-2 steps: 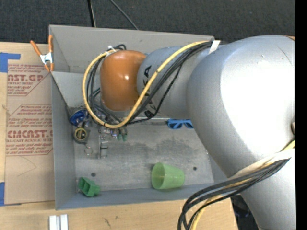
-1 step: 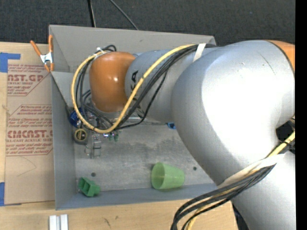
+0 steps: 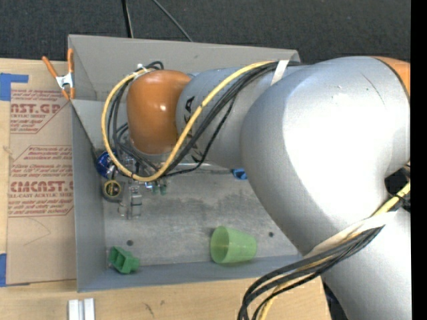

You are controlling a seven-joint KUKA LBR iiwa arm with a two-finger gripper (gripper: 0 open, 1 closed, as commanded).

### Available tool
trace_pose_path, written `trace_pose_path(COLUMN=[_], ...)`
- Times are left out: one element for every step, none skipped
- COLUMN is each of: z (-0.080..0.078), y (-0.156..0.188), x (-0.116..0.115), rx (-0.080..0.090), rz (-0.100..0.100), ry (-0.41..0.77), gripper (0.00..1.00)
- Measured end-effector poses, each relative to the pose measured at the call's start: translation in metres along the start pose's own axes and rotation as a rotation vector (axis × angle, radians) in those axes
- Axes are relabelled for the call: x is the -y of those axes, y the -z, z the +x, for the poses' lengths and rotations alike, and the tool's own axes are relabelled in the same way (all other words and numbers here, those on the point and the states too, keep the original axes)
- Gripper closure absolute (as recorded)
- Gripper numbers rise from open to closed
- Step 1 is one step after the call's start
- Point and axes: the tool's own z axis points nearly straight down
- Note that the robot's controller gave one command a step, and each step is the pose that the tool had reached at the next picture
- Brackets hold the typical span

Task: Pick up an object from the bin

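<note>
Gripper [image 3: 131, 204] low near bin [image 3: 88, 205] left wall; grip state unreadable. Small green block [image 3: 123, 260] lies just below it in view, green cup [image 3: 232, 245] farther right.

The grey bin [image 3: 193, 212] carries a light green cup [image 3: 233, 245] lying on its side near the lower wall, a darker green block [image 3: 123, 260] in the lower-left corner, and a small blue piece [image 3: 239, 174] mid-floor.

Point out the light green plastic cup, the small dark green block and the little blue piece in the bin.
light green plastic cup [image 3: 233, 245], camera view, middle of its side wall
small dark green block [image 3: 123, 260], camera view, its top face
little blue piece [image 3: 239, 174], camera view, the part showing beside the arm
</note>
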Motion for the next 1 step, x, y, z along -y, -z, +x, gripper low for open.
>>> trace_pose_path(z=[0.0061], y=[-0.0008], x=[-0.0153], rx=[0.0], rz=[-0.01], ry=[0.063], gripper=[0.0])
